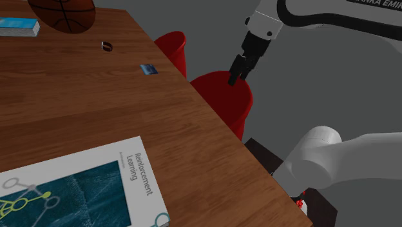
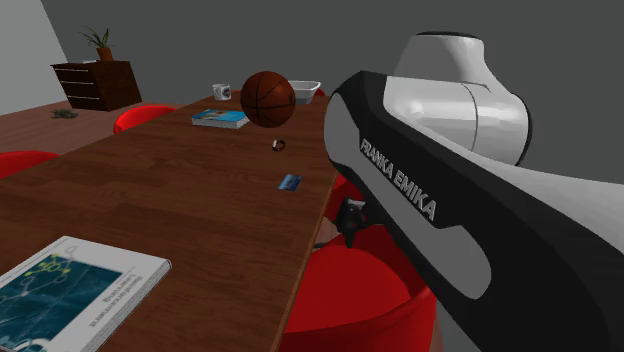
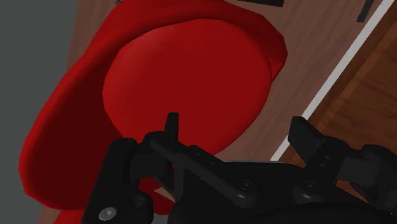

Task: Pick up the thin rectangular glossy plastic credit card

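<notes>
Risk: end effector (image 1: 234,79), low over red chair (image 1: 222,100), could clip the surface (image 1: 96,109) edge on a level sweep.
Pose: arm angled downward above the chair, fingers spread, holding nothing.
Card: credit card (image 1: 149,69) flat on the surface, well beyond the chair.

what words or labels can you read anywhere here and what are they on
"Reinforcement Learning": on the cover of the large book.
"FRANKA EMIKA": on the robot arm, in white letters on its dark side.
credit card: any print is too small to read.
blue book beside the basketball: too small to read.
</notes>
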Motion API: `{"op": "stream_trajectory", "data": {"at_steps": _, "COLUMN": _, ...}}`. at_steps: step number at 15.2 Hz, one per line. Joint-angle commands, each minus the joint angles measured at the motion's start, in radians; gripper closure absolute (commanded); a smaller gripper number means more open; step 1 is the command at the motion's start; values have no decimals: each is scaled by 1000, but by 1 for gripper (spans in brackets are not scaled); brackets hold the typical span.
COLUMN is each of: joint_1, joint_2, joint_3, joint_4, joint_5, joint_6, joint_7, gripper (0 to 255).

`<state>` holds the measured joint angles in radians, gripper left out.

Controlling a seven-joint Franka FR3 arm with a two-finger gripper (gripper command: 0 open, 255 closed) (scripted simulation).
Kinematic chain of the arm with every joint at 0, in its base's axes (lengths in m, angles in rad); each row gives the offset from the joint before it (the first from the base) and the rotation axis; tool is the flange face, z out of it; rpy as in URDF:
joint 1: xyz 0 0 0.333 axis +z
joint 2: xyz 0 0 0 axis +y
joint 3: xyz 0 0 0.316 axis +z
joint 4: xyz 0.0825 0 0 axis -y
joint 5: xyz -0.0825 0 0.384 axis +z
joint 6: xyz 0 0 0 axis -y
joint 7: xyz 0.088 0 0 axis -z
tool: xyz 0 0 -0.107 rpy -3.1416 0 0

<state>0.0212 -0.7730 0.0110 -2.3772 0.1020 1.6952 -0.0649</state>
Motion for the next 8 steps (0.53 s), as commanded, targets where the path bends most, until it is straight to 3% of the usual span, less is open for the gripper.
{"op": "stream_trajectory", "data": {"at_steps": 1, "joint_1": 0, "joint_2": 0, "joint_3": 0, "joint_4": 0, "joint_5": 0, "joint_6": 0, "joint_7": 0, "gripper": 0}}
{"op": "stream_trajectory", "data": {"at_steps": 8, "joint_1": -10, "joint_2": 150, "joint_3": 138, "joint_4": 33, "joint_5": 13, "joint_6": 250, "joint_7": 174, "gripper": 0}}
